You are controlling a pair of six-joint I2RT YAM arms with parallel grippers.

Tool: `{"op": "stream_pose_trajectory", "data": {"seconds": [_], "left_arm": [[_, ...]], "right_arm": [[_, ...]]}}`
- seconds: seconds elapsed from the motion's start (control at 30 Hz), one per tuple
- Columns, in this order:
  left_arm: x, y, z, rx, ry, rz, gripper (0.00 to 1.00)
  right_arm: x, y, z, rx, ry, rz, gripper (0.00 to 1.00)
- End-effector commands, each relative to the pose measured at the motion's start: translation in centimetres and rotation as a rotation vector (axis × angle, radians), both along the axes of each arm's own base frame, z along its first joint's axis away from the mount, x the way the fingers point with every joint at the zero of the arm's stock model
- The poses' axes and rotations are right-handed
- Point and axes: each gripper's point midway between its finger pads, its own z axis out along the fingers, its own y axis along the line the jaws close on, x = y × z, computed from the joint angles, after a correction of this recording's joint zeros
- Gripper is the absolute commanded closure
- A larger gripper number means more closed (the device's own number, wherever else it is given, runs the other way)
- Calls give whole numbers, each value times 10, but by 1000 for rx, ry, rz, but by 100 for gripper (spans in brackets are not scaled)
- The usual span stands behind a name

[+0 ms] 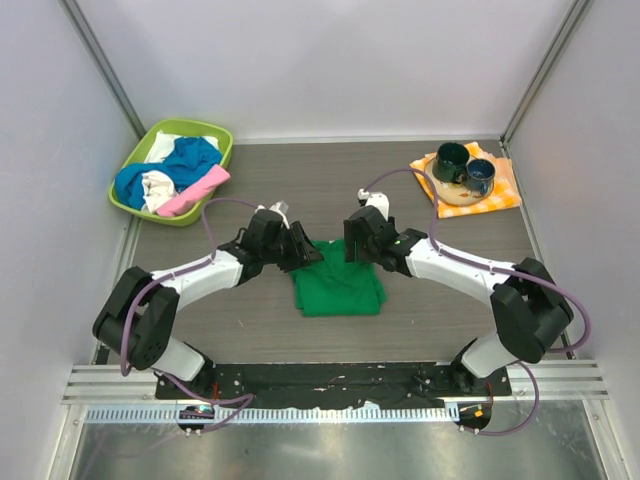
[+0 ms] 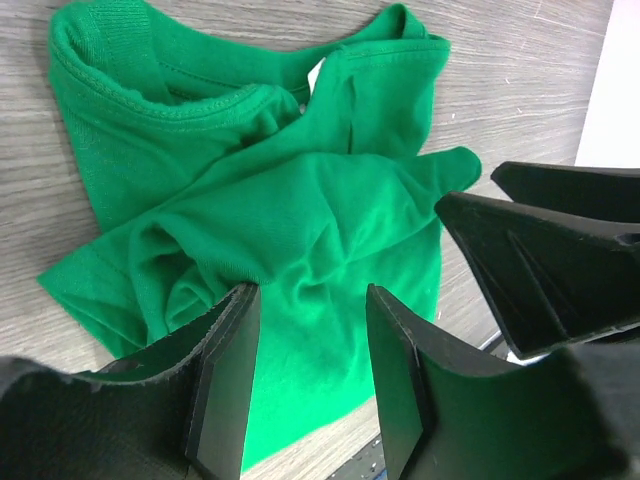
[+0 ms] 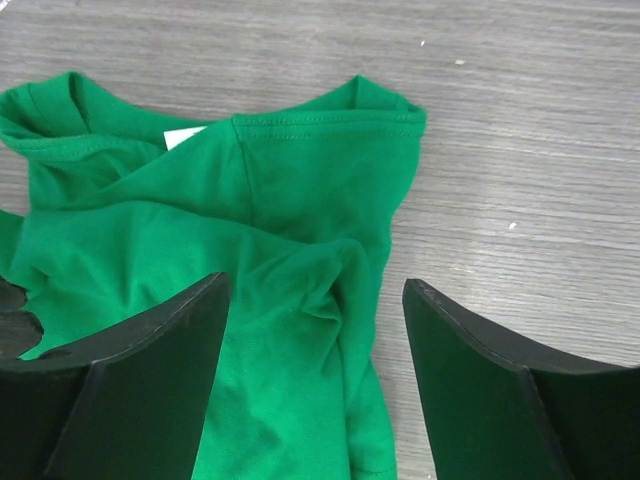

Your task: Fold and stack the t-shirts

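Jaws apart over grn tee (image 1: 340, 290)

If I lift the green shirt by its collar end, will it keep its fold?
Probably not: the green t-shirt is thin, rumpled cloth lying limp, so it likely droops. Its loosely overlapped layers may slip apart. Pushed, it may bunch, not slide.

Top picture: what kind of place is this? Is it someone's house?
Probably a robot lab booth, not a house: plain white walls box in one wooden table, two robot arms are bolted along its edge, and a green t-shirt lies between them.
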Motion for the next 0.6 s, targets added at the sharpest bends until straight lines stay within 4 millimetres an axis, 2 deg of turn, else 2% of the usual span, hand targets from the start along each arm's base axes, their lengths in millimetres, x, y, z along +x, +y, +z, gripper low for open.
{"op": "stream_pose_trajectory", "data": {"seconds": [0.0, 0.07, 0.23, 0.27, 0.33, 0.4, 0.43, 0.5, 0.53, 0.57], "left_arm": [[18, -12, 15, -25, -72, -9, 50], [20, -11, 6, -1, -61, -6, 50], [27, -12, 1, 24, -64, -1, 51], [28, -11, 0, 32, -63, 2, 51], [32, -10, 1, 42, -71, 5, 52], [34, -10, 1, 52, -74, 7, 58], [36, -10, 3, 52, -80, 6, 61], [38, -10, 2, 61, -76, 5, 77], [42, -11, 6, 60, -85, 5, 89], [43, -11, 7, 62, -84, 2, 100]], "right_arm": [[7, 14, -6, 58, -2, 13, 26], [8, 16, -12, 57, 6, 13, 31], [13, 18, -19, 63, 12, 9, 43], [14, 18, -18, 63, 9, 7, 50], [17, 17, -19, 61, 8, -1, 56], [18, 16, -19, 57, 5, -3, 63], [19, 14, -20, 50, 4, -7, 67], [23, 13, -19, 46, -1, -13, 76], [24, 12, -20, 39, -1, -14, 80], [26, 10, -20, 38, -3, -20, 87]]}}
